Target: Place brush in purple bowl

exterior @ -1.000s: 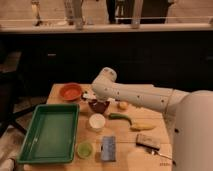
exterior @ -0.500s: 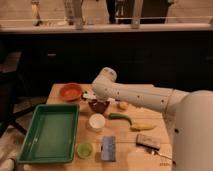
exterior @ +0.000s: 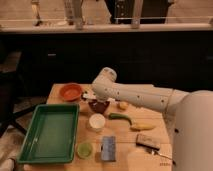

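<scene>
A light wooden table (exterior: 150, 107) stands in a dim room, with a dark wall and a long pale ledge behind it. On the left part of the table lies a big green tray (exterior: 50, 132). Behind the tray sits an orange bowl (exterior: 70, 91). Near the middle of the table is the purple bowl (exterior: 98, 105), and a white cup (exterior: 97, 121) stands just in front of it. The robot's white arm (exterior: 145, 97) comes in from the right and bends down over the purple bowl. The gripper (exterior: 91, 97) is at the end of the arm, right at the back rim of that bowl, on its left side. The brush (exterior: 88, 95) shows only as a small white bit with a dark spot by the gripper, just above the bowl, and the rest of it is hidden. To the right of the bowl lie a green pepper (exterior: 120, 117) and a yellow banana (exterior: 143, 127). Near the front edge are a small green cup (exterior: 84, 149), a blue sponge (exterior: 108, 148) and a brown block (exterior: 148, 142).
</scene>
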Action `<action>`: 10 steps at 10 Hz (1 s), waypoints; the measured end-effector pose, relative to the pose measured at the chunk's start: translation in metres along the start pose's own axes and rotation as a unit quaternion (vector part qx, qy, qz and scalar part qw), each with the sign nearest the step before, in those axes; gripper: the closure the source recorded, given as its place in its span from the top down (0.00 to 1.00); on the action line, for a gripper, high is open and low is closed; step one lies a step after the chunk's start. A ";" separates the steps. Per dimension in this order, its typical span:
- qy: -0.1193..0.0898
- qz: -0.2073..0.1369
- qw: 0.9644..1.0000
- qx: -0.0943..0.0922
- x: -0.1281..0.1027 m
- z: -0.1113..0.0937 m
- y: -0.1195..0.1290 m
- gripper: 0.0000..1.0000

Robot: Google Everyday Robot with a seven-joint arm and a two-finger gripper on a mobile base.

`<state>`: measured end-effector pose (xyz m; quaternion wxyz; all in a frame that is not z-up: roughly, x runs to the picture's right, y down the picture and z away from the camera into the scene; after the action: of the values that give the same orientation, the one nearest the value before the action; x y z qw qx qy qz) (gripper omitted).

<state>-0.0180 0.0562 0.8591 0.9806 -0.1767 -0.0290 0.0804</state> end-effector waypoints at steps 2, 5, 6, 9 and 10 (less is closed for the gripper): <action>0.000 0.000 1.000 0.000 0.000 0.000 0.000 0.02; 0.000 0.000 1.000 0.000 0.000 0.000 0.000 0.02; 0.000 0.000 1.000 0.000 0.000 0.000 0.000 0.02; 0.000 0.000 1.000 0.000 0.000 0.000 0.000 0.02; 0.000 0.000 1.000 0.000 0.000 0.000 0.000 0.00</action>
<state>-0.0180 0.0562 0.8591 0.9806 -0.1767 -0.0290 0.0804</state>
